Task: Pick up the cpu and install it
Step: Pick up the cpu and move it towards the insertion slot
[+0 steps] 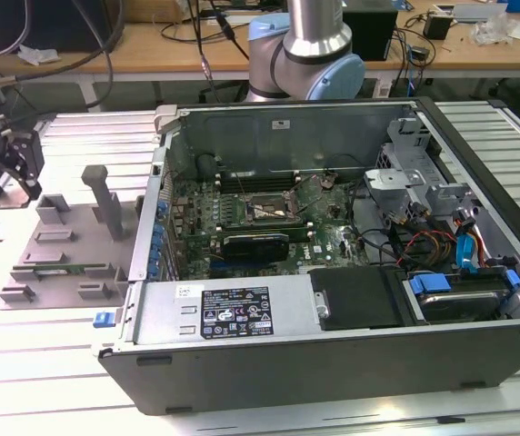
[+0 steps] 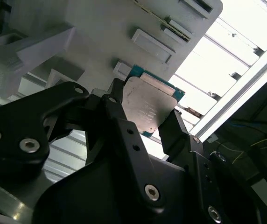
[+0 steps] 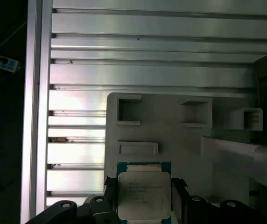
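Second wrist view: black fingers (image 2: 173, 133) clamp the small, square, silvery-topped cpu (image 2: 148, 109) between them. The cpu is near the grey plastic fixture tray's (image 2: 101, 28) corner.

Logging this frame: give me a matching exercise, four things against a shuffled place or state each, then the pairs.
Things:
1. cpu
2. fixture tray
3. computer case
4. expansion card

Places or states:
A. black, lying inside the case
B. lies open, insides showing
C. between the fingers of the claw
D. grey, to the exterior view's left of the case

Pairs: 1-C, 2-D, 3-B, 4-A
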{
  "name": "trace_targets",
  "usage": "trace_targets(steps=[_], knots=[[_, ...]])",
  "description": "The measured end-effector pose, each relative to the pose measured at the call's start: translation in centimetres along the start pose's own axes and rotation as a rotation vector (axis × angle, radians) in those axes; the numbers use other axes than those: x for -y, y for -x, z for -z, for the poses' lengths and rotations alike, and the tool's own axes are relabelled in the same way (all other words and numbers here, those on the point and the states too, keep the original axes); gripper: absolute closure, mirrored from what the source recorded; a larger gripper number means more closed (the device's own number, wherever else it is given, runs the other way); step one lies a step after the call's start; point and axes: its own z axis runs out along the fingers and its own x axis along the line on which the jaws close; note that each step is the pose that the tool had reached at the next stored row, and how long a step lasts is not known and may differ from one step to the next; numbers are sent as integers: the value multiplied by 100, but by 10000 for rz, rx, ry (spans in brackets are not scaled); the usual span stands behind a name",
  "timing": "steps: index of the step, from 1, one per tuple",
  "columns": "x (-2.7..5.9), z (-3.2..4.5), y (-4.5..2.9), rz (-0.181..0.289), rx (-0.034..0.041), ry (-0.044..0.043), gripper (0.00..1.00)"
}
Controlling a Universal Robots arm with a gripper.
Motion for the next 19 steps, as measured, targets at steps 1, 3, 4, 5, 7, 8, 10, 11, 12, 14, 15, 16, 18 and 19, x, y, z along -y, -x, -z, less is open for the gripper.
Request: trace_targets(steps=[1, 3, 4, 5, 7, 8, 10, 11, 12, 14, 15, 16, 18, 19], knots=[[-1, 15, 0, 0, 0, 0, 45], [-2, 48, 1, 0, -1, 1, 45], [-4, 71, 2, 0, -1, 3, 45], [-5, 97, 3, -1, 0, 7, 45], [-6, 129, 4, 0, -1, 13, 45], [-8, 156, 5, -1, 0, 16, 45], [-10, 200, 6, -2, 0, 21, 45], [-11, 217, 7, 0, 0, 22, 45], [-11, 231, 7, 0, 0, 23, 45], [-14, 283, 9, -1, -1, 28, 45], [-16, 309, 10, -1, 0, 31, 45], [-18, 351, 11, -1, 0, 34, 45], [-22, 419, 14, 0, 0, 36, 45], [-24, 453, 14, 0, 0, 38, 45]])
